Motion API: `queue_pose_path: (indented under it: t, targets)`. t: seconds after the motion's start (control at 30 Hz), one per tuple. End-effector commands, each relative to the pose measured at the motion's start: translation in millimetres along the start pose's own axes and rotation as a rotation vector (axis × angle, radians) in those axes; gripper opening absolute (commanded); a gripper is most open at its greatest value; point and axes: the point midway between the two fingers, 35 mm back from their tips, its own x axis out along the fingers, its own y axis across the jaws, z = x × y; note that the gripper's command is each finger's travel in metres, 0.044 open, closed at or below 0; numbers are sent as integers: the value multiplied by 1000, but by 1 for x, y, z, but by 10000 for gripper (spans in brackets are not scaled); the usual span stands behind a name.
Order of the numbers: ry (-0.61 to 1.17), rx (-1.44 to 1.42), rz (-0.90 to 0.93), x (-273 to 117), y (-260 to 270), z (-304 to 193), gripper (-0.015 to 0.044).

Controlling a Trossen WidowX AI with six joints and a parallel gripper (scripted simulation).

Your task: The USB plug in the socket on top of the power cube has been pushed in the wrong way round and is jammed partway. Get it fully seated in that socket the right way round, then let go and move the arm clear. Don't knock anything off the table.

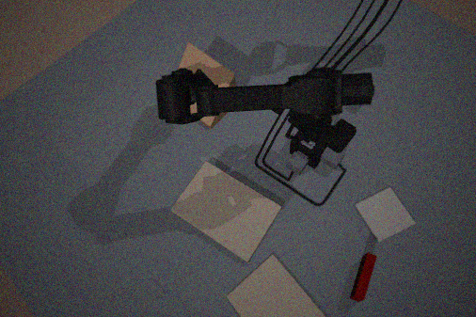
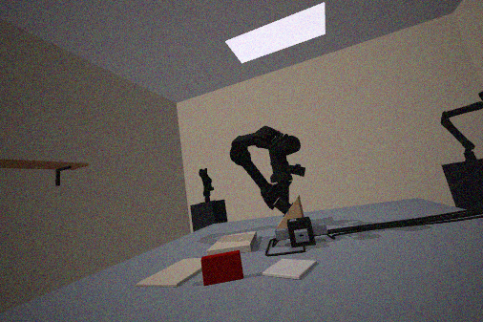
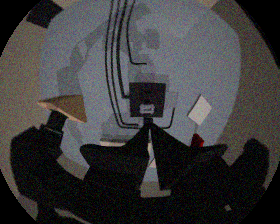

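Note:
The power cube (image 1: 314, 157) (image 2: 301, 241) (image 3: 147, 93) is a dark block with a pale socket (image 3: 147, 108) on top; the socket also shows as a small bright outline in the top view. My gripper (image 3: 149, 125) points down over the cube's near edge in the wrist view, its fingertips closed on a small dark piece, the USB plug (image 3: 148, 121). The plug shows just beside the pale socket and appears to be out of it. Its height above the cube and which way round it is cannot be told. The fingertips are dark and hard to separate from the cube in the top and exterior views.
Black cables (image 1: 359, 30) (image 2: 406, 223) (image 3: 111, 65) loop around the cube, with pale grey plugs (image 1: 298, 164) at its sides. A tan wedge (image 1: 207, 65) (image 3: 71, 106), a cream block (image 1: 254, 228), a cream slab (image 1: 273, 289), a white tile (image 1: 386, 214) and a red block (image 1: 363, 277) stand around.

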Motion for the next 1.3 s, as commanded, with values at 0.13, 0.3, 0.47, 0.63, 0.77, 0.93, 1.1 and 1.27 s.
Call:
queue_pose_path:
  t: [0.13, 0.3, 0.47, 0.63, 0.77, 0.93, 1.1, 1.27]
  targets:
    - [-1, -70, 0, 0, 0, 0, 0]
    - [-1, -70, 0, 0, 0, 0, 0]
    - [-1, -63, -1, 0, 0, 0, 0]
    - [-4, -63, 0, 1, 0, 0, 0]
    - [-7, -63, 0, 1, 0, 1, 0]
    - [-10, -62, 0, 2, 0, 1, 0]
    - [-13, -62, 0, 2, 0, 1, 0]
    - [-16, -62, 0, 3, 0, 2, 0]
